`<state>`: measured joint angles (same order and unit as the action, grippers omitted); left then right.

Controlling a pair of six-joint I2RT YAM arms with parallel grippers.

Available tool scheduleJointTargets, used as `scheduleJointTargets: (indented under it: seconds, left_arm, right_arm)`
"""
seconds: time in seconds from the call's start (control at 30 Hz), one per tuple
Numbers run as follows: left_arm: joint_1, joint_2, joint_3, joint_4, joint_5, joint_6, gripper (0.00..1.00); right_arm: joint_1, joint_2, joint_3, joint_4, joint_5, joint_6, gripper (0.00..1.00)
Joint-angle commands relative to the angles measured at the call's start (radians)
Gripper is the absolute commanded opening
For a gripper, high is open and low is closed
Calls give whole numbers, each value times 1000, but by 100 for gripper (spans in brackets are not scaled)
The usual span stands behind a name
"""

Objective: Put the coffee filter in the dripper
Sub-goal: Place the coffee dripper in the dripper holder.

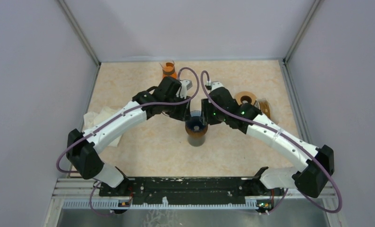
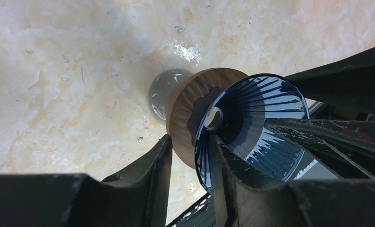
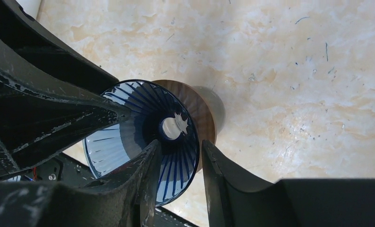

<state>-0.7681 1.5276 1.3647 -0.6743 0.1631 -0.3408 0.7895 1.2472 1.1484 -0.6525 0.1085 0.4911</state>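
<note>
Blue glass dripper point(image 2: 261, 109) stands without filter.
Left gripper point(image 2: 189, 161) and right gripper point(image 3: 178, 163) straddle its rim, jaws spread, pinching nothing; next, 1 arm probably must fetch the filter.

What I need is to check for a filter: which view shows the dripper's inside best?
Right wrist: it looks straight into the blue dripper down to its bottom hole. Left wrist shows it obliquely, partly hidden; top external shows it tiny.

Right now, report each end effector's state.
Left end effector: open, jaws straddling the rim of the blue dripper.
Right end effector: open, straddling the same rim.
</note>
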Motion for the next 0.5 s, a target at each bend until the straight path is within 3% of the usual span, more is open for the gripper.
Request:
scheduleJointTargets:
  seconds: [0.0, 0.3, 0.47]
  left_arm:
    - [-4, -57, 24, 31, -39, -12, 43]
    - [17, -190, -88, 130, -118, -27, 61]
    - [41, -247, -132, 136, -165, -25, 67]
  right_arm:
    - [3, -58, 25, 36, 46, 11, 40]
    - [-31, -99, 42, 34, 17, -32, 53]
    - [-66, -118, 60, 14, 23, -66, 59]
